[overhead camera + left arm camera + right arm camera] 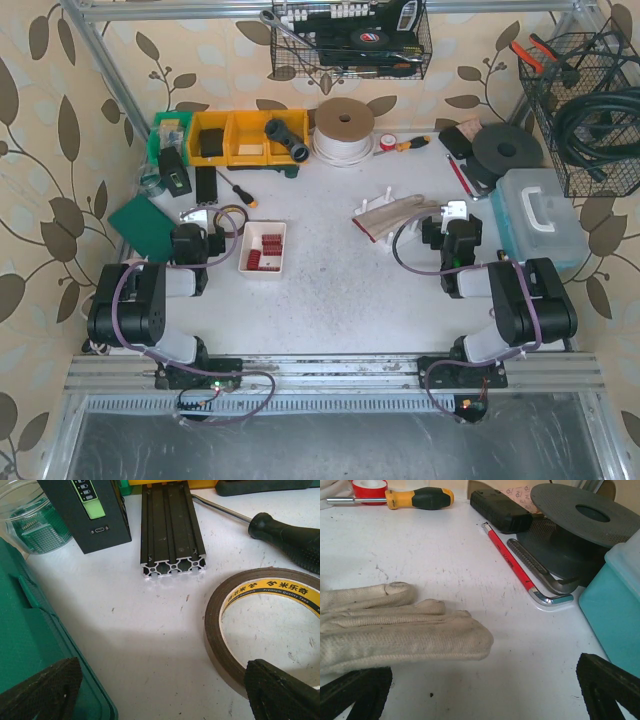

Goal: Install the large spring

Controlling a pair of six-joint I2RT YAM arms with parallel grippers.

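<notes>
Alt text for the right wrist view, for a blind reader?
The right gripper hangs open over the white table, a beige work glove just ahead to one side. Beyond lie a red-handled tool, black discs and a screwdriver.

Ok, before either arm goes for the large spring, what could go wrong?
The red springs lie bunched in one white tray, so the wrong one could get picked. The tape roll sits right beside the open left gripper and might be dragged. The glove could snag the right gripper.
</notes>
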